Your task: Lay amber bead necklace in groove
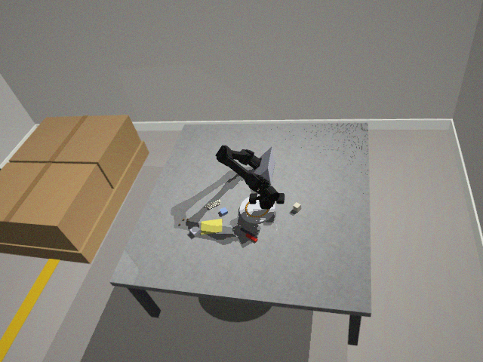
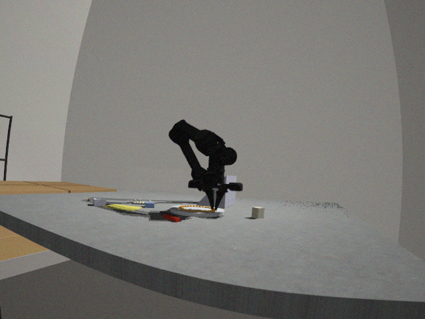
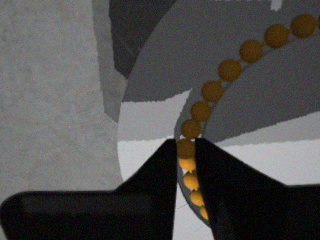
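Observation:
The amber bead necklace (image 1: 257,216) (image 2: 185,207) (image 3: 229,70) lies as a rounded loop on the white round bead board (image 1: 241,208) (image 2: 219,213) (image 3: 142,120). In the wrist view its beads follow the curved groove, at or just over it; whether the held beads are fully seated I cannot tell. My gripper (image 2: 213,209) (image 3: 184,147) is shut on the necklace at one side of the loop, with its fingertips low at the board. In the top view the hand hides the fingertips and part of the loop.
A cream cube (image 1: 296,207) (image 2: 257,212) stands right of the board. A red-handled tool (image 1: 251,237) (image 2: 171,218) lies in front. To the left are a yellow sheet (image 1: 211,225) (image 2: 123,207), a blue block (image 1: 223,211) (image 2: 149,204), a grey block (image 1: 193,230) (image 2: 99,201) and pale beads (image 1: 213,204).

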Action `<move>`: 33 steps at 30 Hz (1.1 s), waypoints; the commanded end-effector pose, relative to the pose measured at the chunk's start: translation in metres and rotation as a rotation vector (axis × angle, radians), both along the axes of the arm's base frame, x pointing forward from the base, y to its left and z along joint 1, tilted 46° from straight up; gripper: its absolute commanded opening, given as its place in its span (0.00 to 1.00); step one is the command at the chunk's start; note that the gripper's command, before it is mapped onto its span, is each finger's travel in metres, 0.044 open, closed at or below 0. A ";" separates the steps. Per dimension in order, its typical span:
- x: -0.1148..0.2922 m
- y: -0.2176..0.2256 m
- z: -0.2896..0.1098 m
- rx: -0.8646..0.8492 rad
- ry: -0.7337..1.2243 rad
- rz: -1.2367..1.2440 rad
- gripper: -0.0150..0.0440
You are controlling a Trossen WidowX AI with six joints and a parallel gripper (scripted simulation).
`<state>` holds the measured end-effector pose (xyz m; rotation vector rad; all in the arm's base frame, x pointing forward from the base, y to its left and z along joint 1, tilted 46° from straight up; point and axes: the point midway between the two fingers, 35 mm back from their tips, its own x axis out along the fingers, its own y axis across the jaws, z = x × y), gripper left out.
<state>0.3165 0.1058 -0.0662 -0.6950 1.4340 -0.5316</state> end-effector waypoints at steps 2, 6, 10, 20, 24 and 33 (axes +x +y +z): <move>0.000 0.001 0.000 0.000 0.000 0.001 0.39; 0.000 0.001 0.000 0.000 0.000 0.001 0.57; 0.000 0.001 0.000 0.000 0.000 0.001 0.74; -0.001 0.004 0.004 -0.002 0.003 -0.004 1.00; -0.001 0.004 0.004 -0.002 0.003 -0.004 1.00; -0.001 0.004 0.004 -0.002 0.003 -0.004 1.00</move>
